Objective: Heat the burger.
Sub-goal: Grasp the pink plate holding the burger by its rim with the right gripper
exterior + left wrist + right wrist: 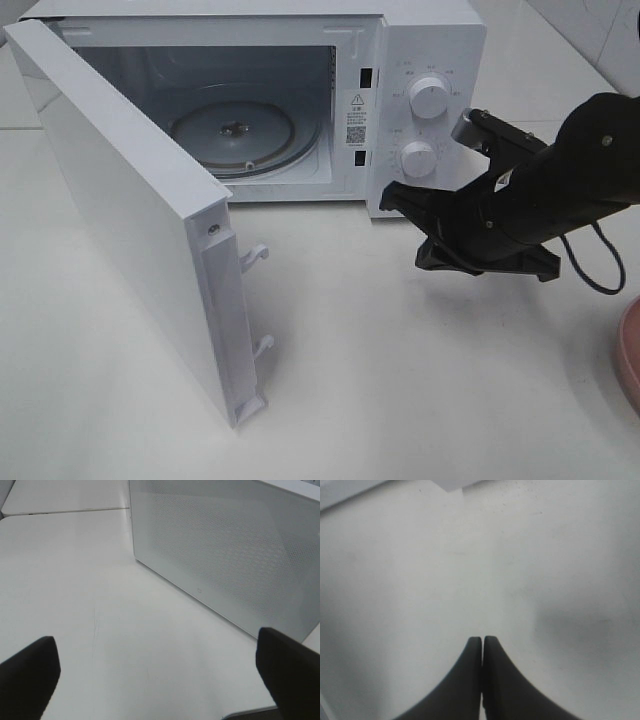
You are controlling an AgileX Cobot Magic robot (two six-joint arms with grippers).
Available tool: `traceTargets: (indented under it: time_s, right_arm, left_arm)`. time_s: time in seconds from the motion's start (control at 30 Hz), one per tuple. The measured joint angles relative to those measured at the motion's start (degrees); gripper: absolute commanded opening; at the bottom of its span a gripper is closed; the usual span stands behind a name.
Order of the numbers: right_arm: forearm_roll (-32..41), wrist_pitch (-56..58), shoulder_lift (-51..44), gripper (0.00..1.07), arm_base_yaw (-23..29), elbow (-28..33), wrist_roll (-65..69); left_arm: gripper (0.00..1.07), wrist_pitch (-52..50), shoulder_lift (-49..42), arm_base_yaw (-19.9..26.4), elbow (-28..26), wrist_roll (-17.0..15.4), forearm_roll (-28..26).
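Right gripper (482, 642) pinched, near white microwave (436, 45)

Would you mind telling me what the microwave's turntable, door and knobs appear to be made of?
The turntable looks like clear glass: see-through, with ring-shaped reflections. The door seems white painted metal or plastic, smooth and faintly glossy; its window shows a fine dotted mesh, probably metal. The knobs look like white moulded plastic, judging by their smooth rounded shape.
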Motion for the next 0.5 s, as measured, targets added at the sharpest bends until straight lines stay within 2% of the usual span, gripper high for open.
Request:
traceTargets:
  time_s: [0.2, 0.5]
  right_arm:
    - [-9.7, 13.6, -4.5, 0.02, -1.1, 0.0, -3.8]
    - [-19.5, 25.0, -10.8, 0.03, -1.2, 0.0, -6.6]
  left_arm:
    - [1.0, 0.0, 0.0, 0.0, 0.0, 0.0, 0.0]
    - [1.0, 0.0, 0.0, 0.0, 0.0, 0.0, 0.0]
